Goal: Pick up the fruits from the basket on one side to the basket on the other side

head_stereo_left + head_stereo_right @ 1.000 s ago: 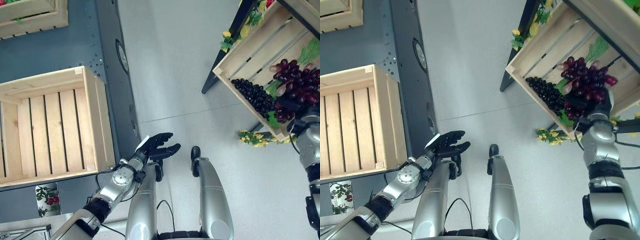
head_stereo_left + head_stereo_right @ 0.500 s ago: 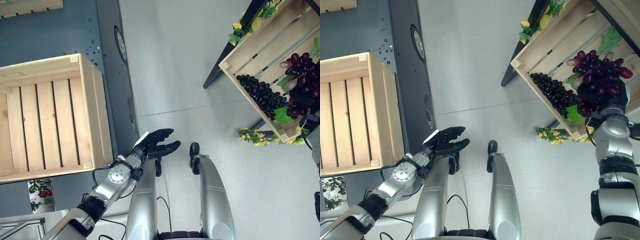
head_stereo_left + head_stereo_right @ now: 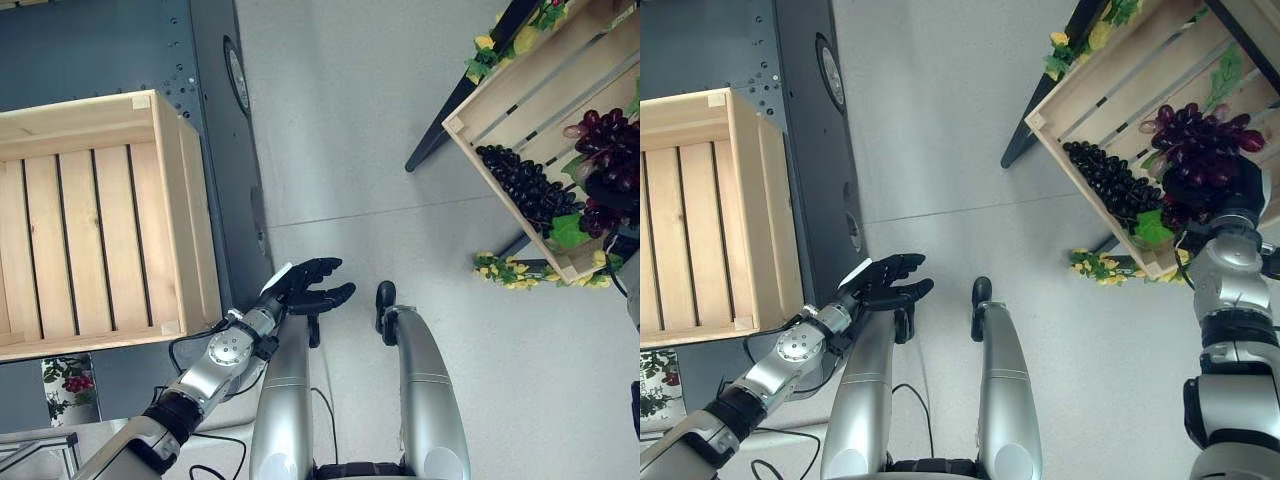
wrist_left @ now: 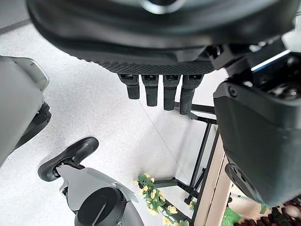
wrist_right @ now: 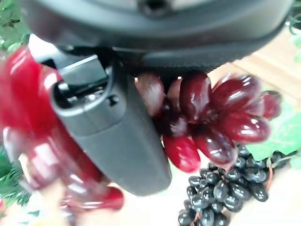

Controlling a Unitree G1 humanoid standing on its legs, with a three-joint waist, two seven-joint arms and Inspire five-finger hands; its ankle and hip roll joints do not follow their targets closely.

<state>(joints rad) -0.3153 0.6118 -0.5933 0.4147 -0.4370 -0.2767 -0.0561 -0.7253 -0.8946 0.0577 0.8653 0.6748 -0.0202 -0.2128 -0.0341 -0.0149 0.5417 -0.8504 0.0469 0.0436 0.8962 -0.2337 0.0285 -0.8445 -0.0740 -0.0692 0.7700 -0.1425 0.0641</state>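
My right hand holds a bunch of red grapes [image 3: 1200, 135] in the tilted wooden crate [image 3: 530, 95] on my right, next to a bunch of black grapes [image 3: 1105, 185]. My right hand [image 3: 1232, 195] is inside that crate, gripping the red bunch. Its thumb [image 5: 117, 136] presses across the red grapes [image 5: 221, 122], with the black grapes [image 5: 221, 197] just beyond. An empty wooden crate [image 3: 90, 230] sits on my left. My left hand [image 3: 300, 288] hovers high over the floor beside that crate, its fingers [image 4: 160, 92] straight and holding nothing.
The left crate rests on a dark blue-grey cabinet [image 3: 215, 60]. A black stand leg [image 3: 440, 130] carries the right crate, with yellow flowers [image 3: 510, 270] below its corner and a green leaf [image 3: 568, 230] inside. Grey floor lies between the two crates.
The whole picture has shifted, so the camera has moved. My right hand stays on the red grapes in the crate. My left hand keeps its open pose.
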